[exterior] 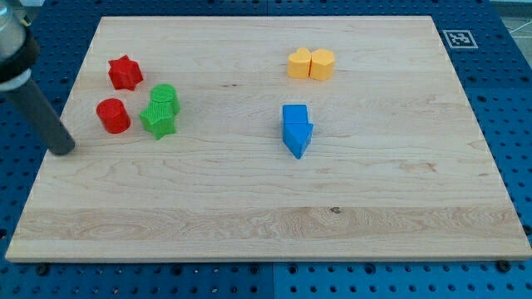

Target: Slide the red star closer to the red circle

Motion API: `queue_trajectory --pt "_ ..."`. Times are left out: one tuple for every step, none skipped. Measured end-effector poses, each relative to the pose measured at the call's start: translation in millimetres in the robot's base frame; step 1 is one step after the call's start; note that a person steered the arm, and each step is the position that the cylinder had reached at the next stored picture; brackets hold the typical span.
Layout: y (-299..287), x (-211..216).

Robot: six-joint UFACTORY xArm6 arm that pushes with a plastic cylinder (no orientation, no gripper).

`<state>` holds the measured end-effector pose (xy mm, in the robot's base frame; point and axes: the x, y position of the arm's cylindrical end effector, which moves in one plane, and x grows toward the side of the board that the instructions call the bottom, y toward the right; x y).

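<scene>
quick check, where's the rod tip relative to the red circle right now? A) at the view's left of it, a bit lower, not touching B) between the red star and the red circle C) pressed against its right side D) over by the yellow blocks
A: my tip sits at the view's left of the red circle and slightly lower, with bare board between them; the red star is above the circle.

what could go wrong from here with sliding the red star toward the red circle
1. My tip sits left of and below the red circle, not behind the red star; heading straight for the star may knock the circle away.
2. The green blocks stand just right of the circle; an angled push may send the star into them.
3. The star lies near the board's left edge, so an off-centre push may slide it off.
</scene>
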<state>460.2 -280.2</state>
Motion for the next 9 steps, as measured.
queue_trajectory --pt "0.0 -65.1" --pt "0.3 -132.2" --pt "0.9 -197.8" --pt "15.6 -205.5" --pt "37.9 -195.5" --pt "38.0 -195.5" --pt "41.9 -195.5" --pt "59.1 -195.0" --pt "60.6 -194.9"
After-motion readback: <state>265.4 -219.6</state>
